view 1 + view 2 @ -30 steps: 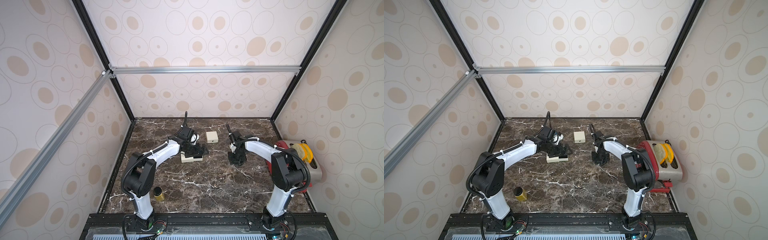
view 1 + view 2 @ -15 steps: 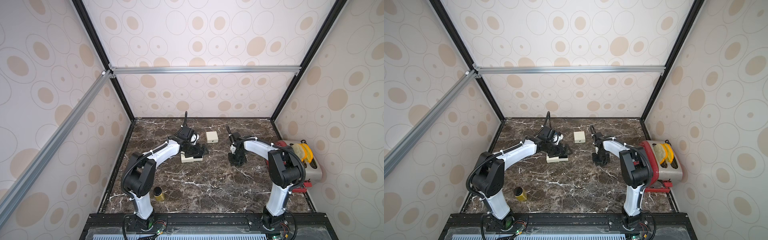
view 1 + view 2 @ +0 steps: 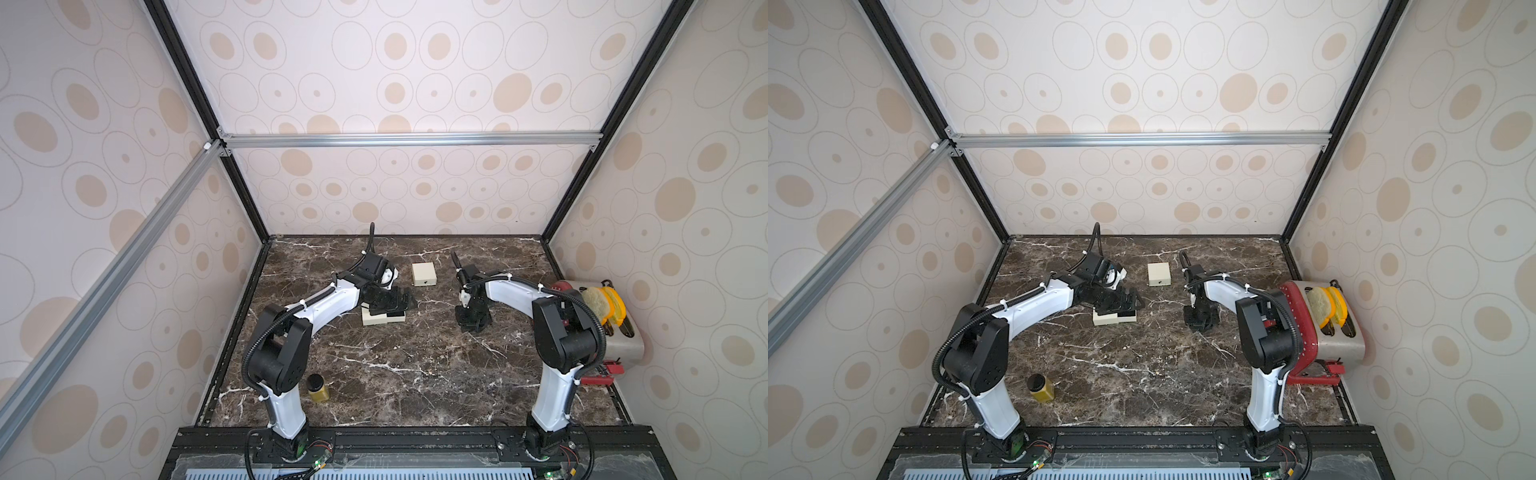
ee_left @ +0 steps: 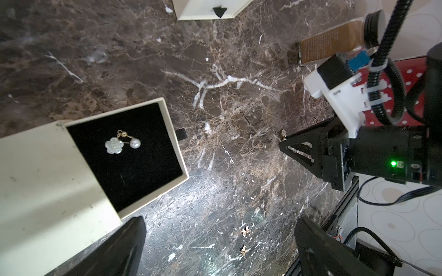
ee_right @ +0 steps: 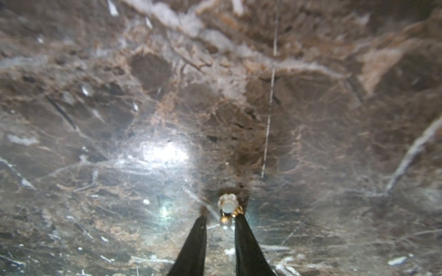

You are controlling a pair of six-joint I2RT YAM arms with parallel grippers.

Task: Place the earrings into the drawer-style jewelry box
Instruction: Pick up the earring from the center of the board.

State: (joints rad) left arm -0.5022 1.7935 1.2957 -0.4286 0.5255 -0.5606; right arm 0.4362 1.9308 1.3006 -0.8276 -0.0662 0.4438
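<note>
The cream drawer-style jewelry box (image 3: 382, 318) (image 3: 1115, 318) lies mid-table with its black-lined drawer (image 4: 177, 148) pulled out. One pearl-and-flower earring (image 4: 119, 144) rests inside. My left gripper (image 4: 221, 227) (image 3: 399, 303) hovers open just above the box. Two small gold earrings (image 4: 245, 231) lie on the marble between its fingers. My right gripper (image 5: 221, 218) (image 3: 471, 322) points down at the table to the right. Its jaws stand narrowly apart, with a second pearl earring (image 5: 228, 206) at the tips, touching one fingertip (image 5: 240, 218).
A small cream box (image 3: 424, 274) (image 3: 1158, 274) sits behind the two grippers. A red and steel toaster (image 3: 615, 328) stands against the right wall. A yellow jar (image 3: 318, 388) stands by the left arm's base. A brown bottle (image 4: 334, 45) lies near the toaster.
My right gripper's jaws have narrowed a little around the earring on the table. The left arm and the drawer have not moved.
</note>
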